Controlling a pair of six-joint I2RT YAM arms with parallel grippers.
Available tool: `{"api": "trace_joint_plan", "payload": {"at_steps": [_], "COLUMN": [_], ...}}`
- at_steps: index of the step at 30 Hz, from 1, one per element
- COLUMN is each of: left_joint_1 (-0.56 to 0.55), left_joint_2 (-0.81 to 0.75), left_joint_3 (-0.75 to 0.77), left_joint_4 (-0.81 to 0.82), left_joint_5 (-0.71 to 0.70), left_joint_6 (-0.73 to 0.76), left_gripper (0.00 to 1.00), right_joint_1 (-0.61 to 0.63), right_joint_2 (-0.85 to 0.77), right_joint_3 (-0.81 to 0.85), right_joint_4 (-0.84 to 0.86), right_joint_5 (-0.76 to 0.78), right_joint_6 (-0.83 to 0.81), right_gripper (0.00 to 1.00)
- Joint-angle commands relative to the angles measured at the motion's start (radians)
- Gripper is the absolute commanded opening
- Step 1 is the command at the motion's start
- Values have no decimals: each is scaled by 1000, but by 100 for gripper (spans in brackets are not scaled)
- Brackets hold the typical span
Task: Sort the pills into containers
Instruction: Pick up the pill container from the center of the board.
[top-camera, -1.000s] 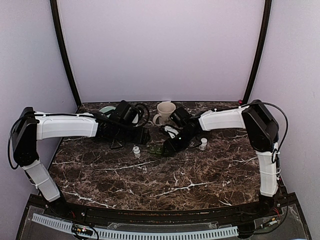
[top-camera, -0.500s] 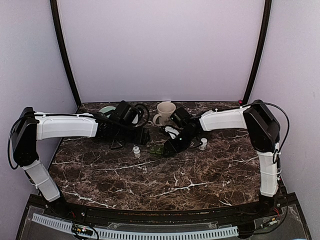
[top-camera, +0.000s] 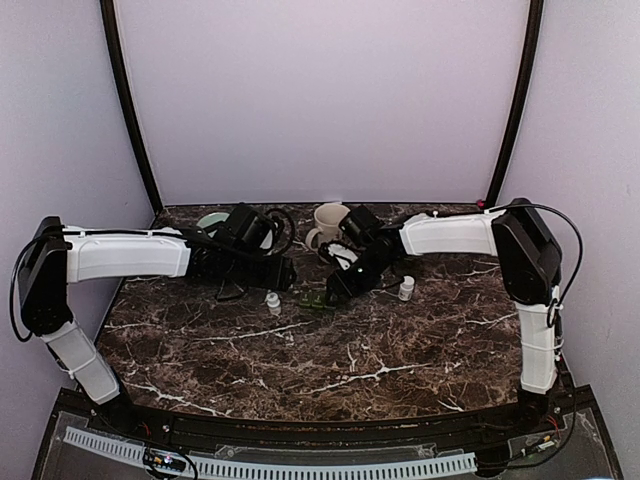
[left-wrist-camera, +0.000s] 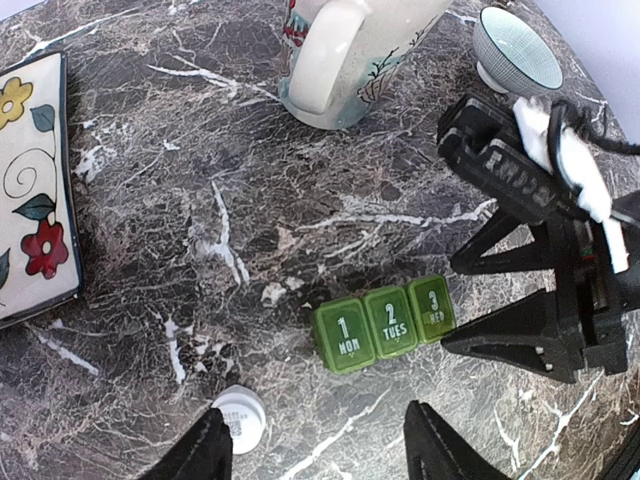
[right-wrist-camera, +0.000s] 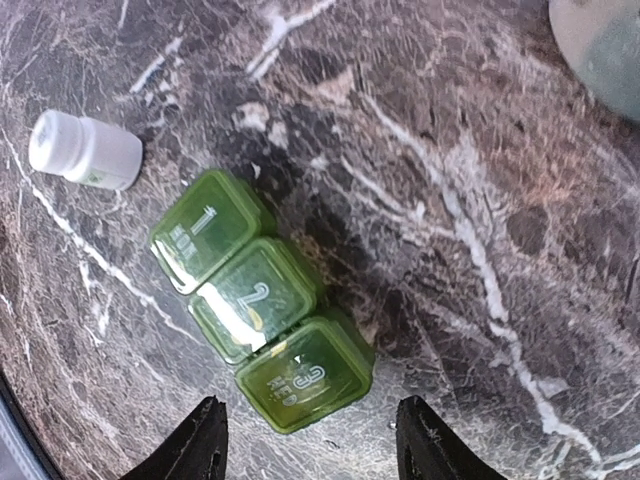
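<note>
Hovering w/ right hand (right-wrist-camera: 312, 445), fingers spread & empty, just above green pill organizer (right-wrist-camera: 262, 300) (lids 1 MON, 2 TUES, 3 WED, all shut) lying flat on marble worktop (right-wrist-camera: 480, 200). Holding left hand (left-wrist-camera: 322, 450) likewise spread & empty, near organizer's left end, w/ white pill bottle (right-wrist-camera: 85, 150) near MON end.

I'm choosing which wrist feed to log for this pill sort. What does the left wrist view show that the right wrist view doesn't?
Only left wrist: the small bowl, floral plate and the left hand, open. Only right wrist: nothing. Both: the mug (just its edge in the right wrist view), the green pill organiser, lids shut, the white bottle, the marble table and the open right hand.
</note>
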Motion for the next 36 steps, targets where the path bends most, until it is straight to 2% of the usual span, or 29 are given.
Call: {"api": "trace_joint_plan", "payload": {"at_steps": [1,19,36], "left_joint_1": [5,-43,-50], "left_joint_2": [-51,-4,-3], "left_joint_3": [-24,-23,-24], "left_joint_4": [-5,-9,-11], "left_joint_5": [31,36,29], "left_joint_6": [-24,-27,-30], "left_gripper": [58,57,57], "right_joint_1": [1,-6,-6], "right_joint_2": [-24,93,81], "right_joint_3": [48,123,3], "right_joint_4": [6,55,111], "right_joint_5": [12,-107,-131], "right_joint_6": [-20,-60,-53], "right_gripper": [58,56,53]}}
